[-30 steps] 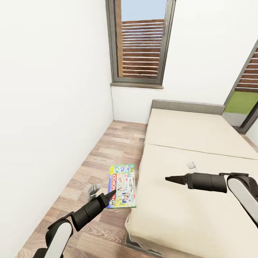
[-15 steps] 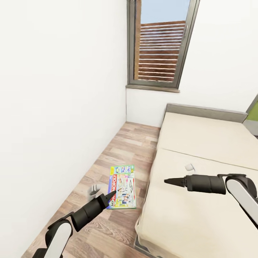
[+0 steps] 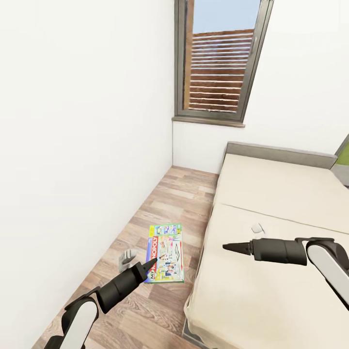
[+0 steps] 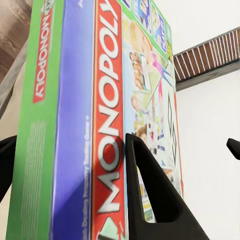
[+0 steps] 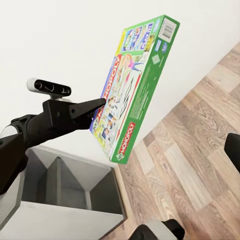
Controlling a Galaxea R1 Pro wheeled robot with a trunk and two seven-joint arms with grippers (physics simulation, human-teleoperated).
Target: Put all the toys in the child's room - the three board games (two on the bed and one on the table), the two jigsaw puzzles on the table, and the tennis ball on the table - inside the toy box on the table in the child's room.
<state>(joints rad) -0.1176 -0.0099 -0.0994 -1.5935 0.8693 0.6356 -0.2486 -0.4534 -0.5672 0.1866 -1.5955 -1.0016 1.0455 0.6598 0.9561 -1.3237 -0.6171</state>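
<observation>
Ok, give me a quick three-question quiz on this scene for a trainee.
1. True or false: the left gripper grips the Monopoly box.
2. In the head view, the right gripper hangs over: A a chair, B the bed, C a shelf.
3. Fill in: the box's narrow side edge is coloured ____.
Key: 1 true; 2 B; 3 green.

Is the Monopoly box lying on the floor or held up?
Held up: the left hand grips the box by an edge, and the right wrist view shows it clear of the floor.
</observation>
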